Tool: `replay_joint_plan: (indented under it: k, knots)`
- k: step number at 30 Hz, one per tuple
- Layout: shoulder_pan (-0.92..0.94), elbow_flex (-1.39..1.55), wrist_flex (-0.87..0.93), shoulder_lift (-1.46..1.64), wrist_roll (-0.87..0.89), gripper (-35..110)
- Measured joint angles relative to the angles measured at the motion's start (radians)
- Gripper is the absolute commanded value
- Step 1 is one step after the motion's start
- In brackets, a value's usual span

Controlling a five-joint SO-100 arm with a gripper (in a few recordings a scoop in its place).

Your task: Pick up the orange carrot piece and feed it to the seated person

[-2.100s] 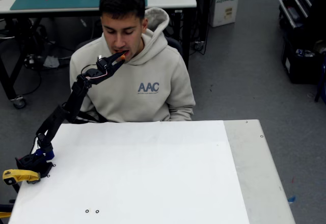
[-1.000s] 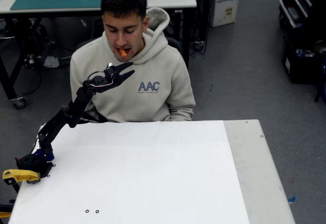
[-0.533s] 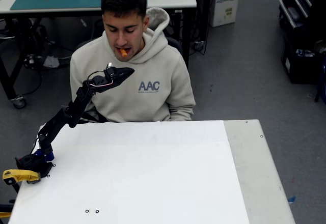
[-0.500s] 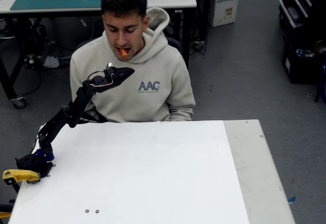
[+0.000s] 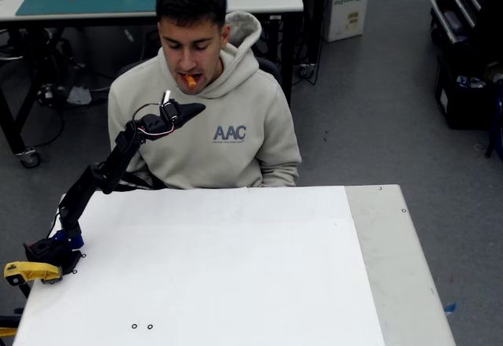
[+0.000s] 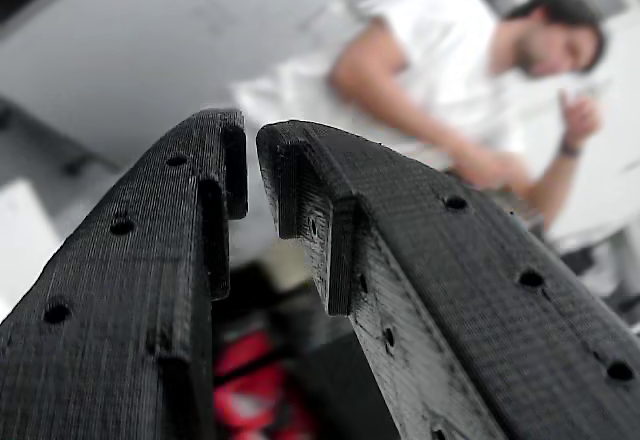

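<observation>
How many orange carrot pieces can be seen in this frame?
1. The orange carrot piece sits in the seated person's mouth in the fixed view, above the gripper, whose jaws hold nothing. Others could be hidden.

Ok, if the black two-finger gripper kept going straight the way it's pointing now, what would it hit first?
Most likely the seated person in the beige hooded sweatshirt: in the fixed view the black gripper points right and slightly up, across the chest below the orange carrot piece. Depth is unclear, so it might pass in front.
</observation>
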Motion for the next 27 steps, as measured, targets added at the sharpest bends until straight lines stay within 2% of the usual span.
replay_joint_plan:
  k: [9, 27]
  knots:
    - [0.0, 0.537, 0.0, 0.374, 0.273, -2]
    - [-0.058, 1.681, 0.0, 1.114, 0.63, -2]
